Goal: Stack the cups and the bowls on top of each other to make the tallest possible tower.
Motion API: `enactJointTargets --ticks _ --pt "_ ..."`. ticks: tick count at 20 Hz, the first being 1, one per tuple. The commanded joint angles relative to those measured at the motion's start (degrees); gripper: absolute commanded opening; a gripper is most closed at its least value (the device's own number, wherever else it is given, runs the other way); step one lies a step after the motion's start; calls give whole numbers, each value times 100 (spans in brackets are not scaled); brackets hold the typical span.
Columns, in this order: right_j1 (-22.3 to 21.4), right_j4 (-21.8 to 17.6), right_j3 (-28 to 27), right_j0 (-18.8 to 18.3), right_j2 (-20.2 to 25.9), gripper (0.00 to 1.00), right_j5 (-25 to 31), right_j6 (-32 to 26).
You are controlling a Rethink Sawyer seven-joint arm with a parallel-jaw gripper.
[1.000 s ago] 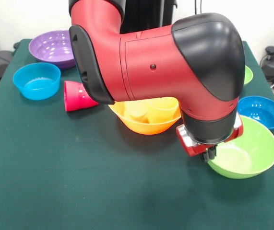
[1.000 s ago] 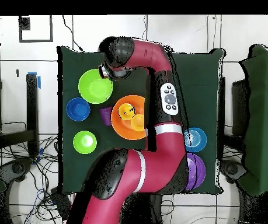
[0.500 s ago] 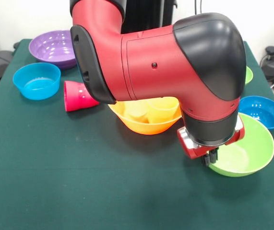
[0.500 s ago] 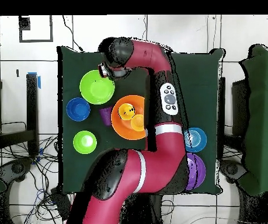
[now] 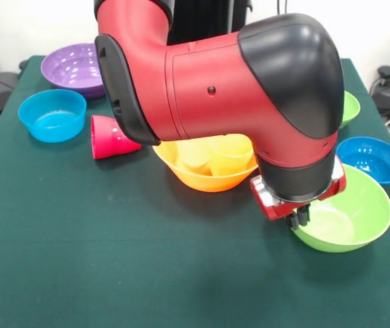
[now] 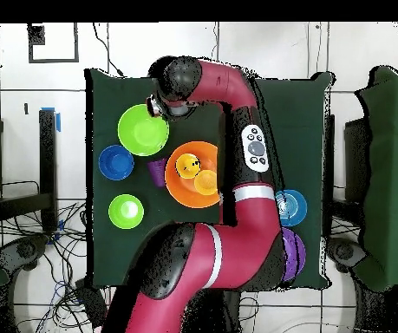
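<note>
My gripper (image 5: 298,217) stands at the near-left rim of the large lime green bowl (image 5: 348,222), its fingers close together on the rim. From above, the gripper (image 6: 157,106) sits at that bowl's (image 6: 141,130) edge. The large orange bowl (image 5: 208,181) holds two yellow cups (image 5: 230,154), and it shows in the overhead view too (image 6: 185,192). A red-pink cup (image 5: 111,137) lies on its side left of the orange bowl. A purple cup (image 6: 157,171) lies on its side beside the orange bowl, hidden in the front view by the arm.
A blue bowl (image 5: 52,115) and the large purple bowl (image 5: 77,68) sit at the far left. Another blue bowl (image 5: 372,157) and a small lime green bowl (image 5: 350,106) lie to the right. The thick red arm (image 5: 215,89) hangs over the table's middle.
The gripper has stayed at the same height. The large lime green bowl has shifted a little toward the orange bowl. Everything else stays put.
</note>
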Motion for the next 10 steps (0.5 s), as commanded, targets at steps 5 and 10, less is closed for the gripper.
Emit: enactJointTargets --ticks 5,10 --pt "-423 115 542 -107 133 0 686 -601" --pt "-547 135 483 -94 125 0 934 -596"
